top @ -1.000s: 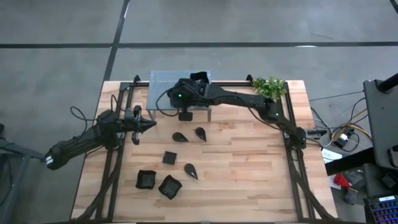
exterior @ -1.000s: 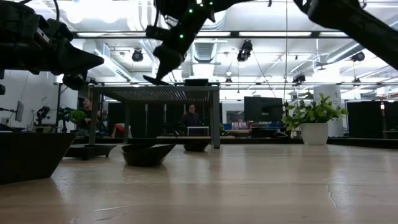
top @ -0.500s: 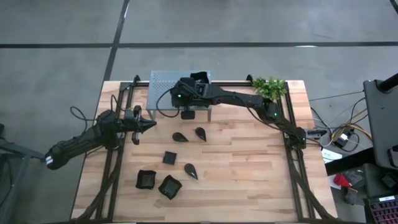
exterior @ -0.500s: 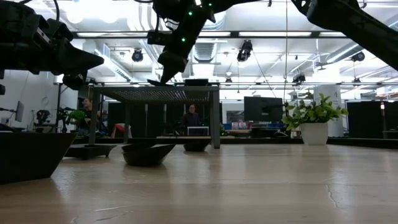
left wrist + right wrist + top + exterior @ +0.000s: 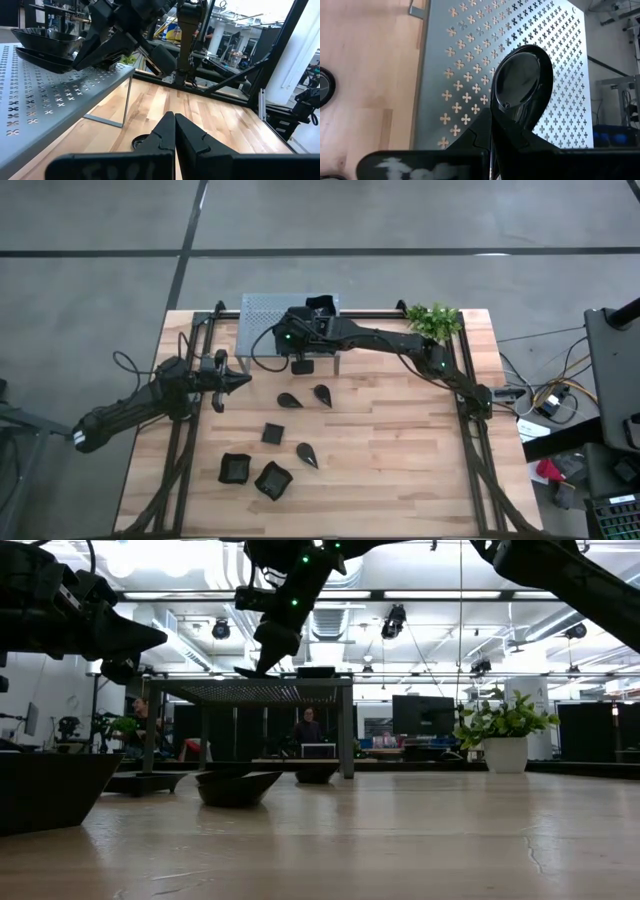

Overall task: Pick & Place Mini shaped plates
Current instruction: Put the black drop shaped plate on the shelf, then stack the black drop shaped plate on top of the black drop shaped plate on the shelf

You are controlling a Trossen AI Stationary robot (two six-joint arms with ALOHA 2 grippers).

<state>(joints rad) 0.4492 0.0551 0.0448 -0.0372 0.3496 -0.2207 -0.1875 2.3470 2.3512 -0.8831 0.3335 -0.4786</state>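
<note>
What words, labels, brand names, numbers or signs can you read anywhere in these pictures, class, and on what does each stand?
None can be read.
White marking on the right hand's body, right wrist view: too blurred to read.
White marking on the left hand's body, left wrist view: too blurred to read.
Screens in the room behind the table, low view: too small to read.
The grey perforated shelf carries only cross-shaped cut-outs, no text.

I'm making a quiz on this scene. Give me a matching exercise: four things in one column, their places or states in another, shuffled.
1. right gripper
2. left gripper
3. plant
4. two wavy-rimmed plates

A. far right corner of the table
B. near edge of the table, side by side
C. shut, empty, beside the shelf
D. shut on a teardrop plate over the shelf

Pairs: 1-D, 2-C, 3-A, 4-B
</note>
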